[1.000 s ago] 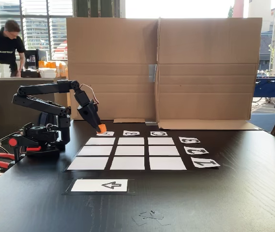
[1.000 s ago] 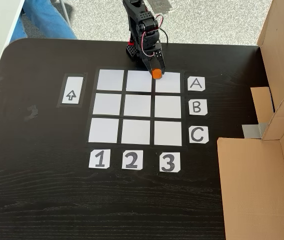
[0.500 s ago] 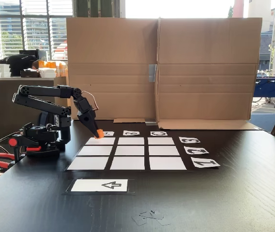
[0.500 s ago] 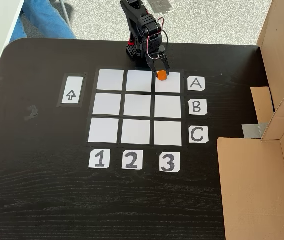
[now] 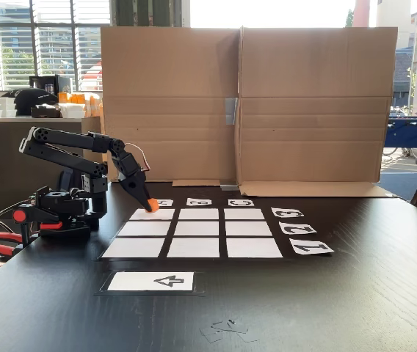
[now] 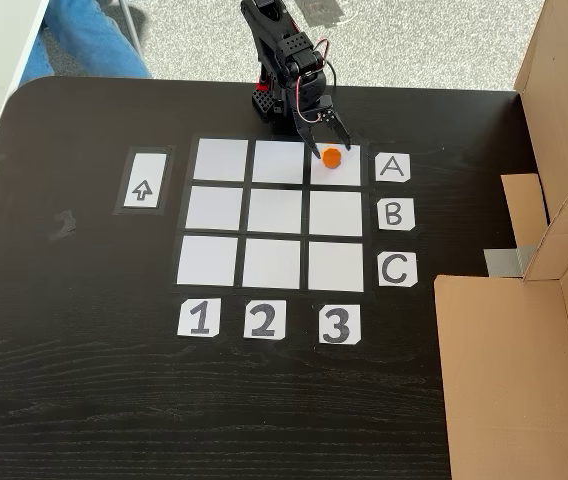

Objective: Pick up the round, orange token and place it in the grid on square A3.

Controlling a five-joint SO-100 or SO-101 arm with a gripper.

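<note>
I see the token point(image 6: 331, 158) sitting on square A3 point(image 6: 347, 175), the grid point(image 6: 274, 212) corner cell beside the A label point(image 6: 392, 168). My gripper point(image 6: 326, 137) stands spread apart on either side of the token, clear of it, so I judge a straight pull-back toward the base is what remains.

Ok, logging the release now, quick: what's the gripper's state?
Gripper: open, holding nothing; the token sits free on square A3 between the fingertips.
</note>
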